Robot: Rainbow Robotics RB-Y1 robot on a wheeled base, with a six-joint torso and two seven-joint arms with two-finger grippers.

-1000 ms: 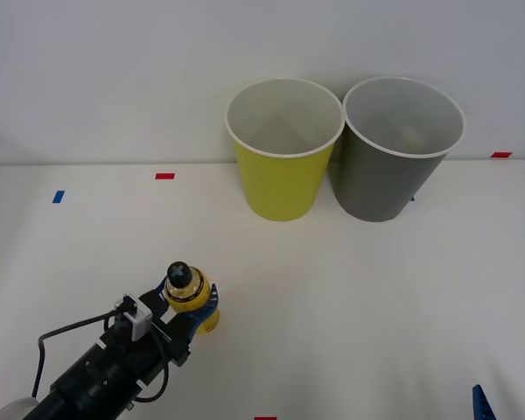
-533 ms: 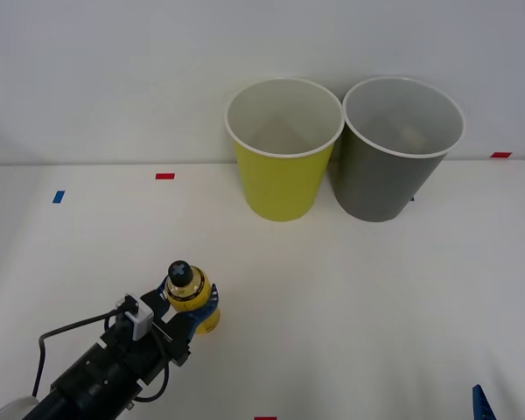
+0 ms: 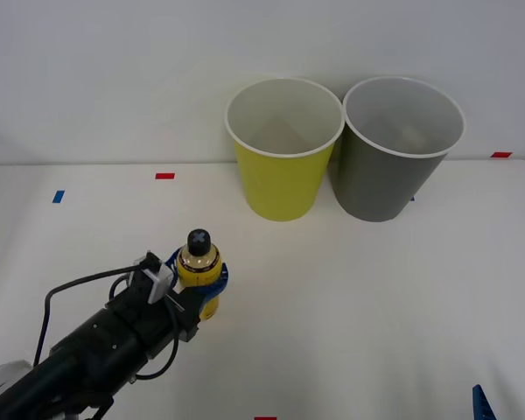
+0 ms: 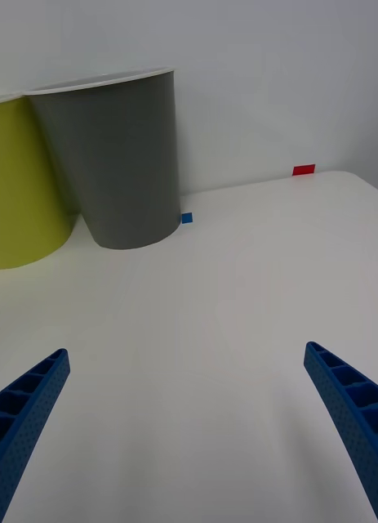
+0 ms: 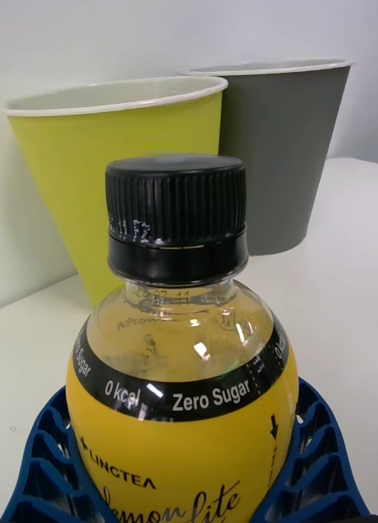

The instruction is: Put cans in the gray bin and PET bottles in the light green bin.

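Since a second ago the bottle has come up off the bench and travelled a little forward toward the bins, carried by the left end effector; before, it sat lower and nearer the front edge. It stays upright, and the blue ribbed fingers stay clamped around its lower body from both sides.

It is a small bottle with a black ribbed screw cap, a clear shoulder showing amber liquid, a black band reading "Zero Sugar", and a yellow label below. From the front a gold band shows at the neck. It is much shorter than either bin and well apart from them, out on the left part of the bench.

Further right, at the back by the wall, the light green bin stands upright with its white rim and pale inside; I can make out nothing inside it. Just beside it, nearly touching, is the gray bin, also upright; something pale seems to lie at its bottom, too faint to identify.

At the far right the right end effector hangs low over bare bench, fingers spread wide and holding nothing, unchanged.
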